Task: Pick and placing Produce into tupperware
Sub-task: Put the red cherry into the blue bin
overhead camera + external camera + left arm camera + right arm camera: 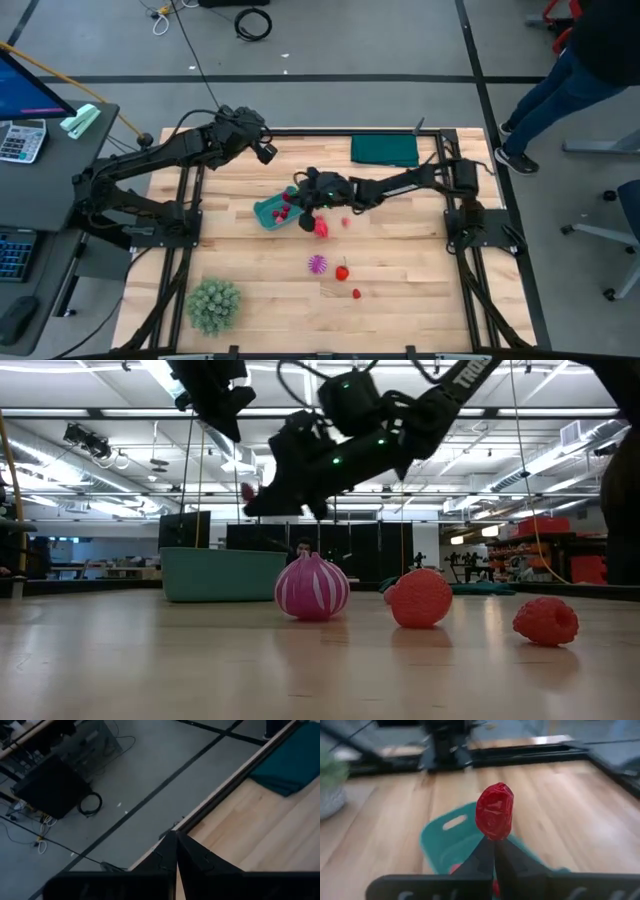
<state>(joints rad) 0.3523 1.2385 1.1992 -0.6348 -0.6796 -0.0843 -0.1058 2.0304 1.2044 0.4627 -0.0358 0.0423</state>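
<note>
- Produce waits loose on the near boards: a small red ball (356,294), a red piece with a green top (342,271), and the spiky magenta piece (317,264); all lie near of the tupperware and well apart from both arms
- Tupperware (273,212), teal and shallow, sits mid-table, already holding red pieces; another red piece (321,228) lies just right of it
- Right gripper (494,839) hangs above the tupperware, fingers clamped on a red berry (494,817); the container lies directly beneath and slightly left, so a short descent should suffice
- Left gripper (176,840), fingers together and empty, idles at the far left edge
</note>
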